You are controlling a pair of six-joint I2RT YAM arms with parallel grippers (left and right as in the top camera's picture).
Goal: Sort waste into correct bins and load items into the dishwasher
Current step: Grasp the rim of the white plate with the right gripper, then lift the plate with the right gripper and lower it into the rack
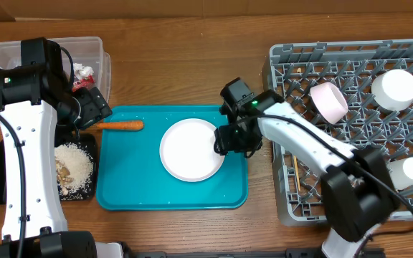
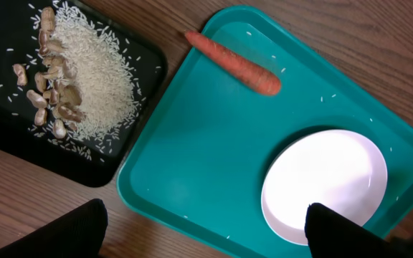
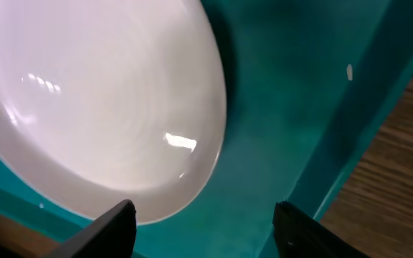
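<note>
An orange carrot (image 1: 120,125) (image 2: 234,62) lies at the back left corner of the teal tray (image 1: 135,179). A white plate (image 1: 191,149) (image 2: 326,183) (image 3: 92,100) sits on that tray. My left gripper (image 1: 92,107) (image 2: 206,229) is open and empty, above the tray's left edge near the carrot. My right gripper (image 1: 231,140) (image 3: 203,229) is open, low over the plate's right rim. The black tray (image 1: 84,192) (image 2: 113,154) holds rice and tan nuts (image 2: 49,86). The clear tub (image 1: 95,50) holds a red wrapper (image 1: 84,72). The grey rack (image 1: 350,129) holds white bowls and a cup.
The rack holds a tilted bowl (image 1: 328,102), an upturned bowl (image 1: 394,87) and a small cup (image 1: 411,170). Wooden chopsticks (image 1: 296,175) lie in the rack's left part. Bare wood table (image 1: 192,57) lies behind the teal tray.
</note>
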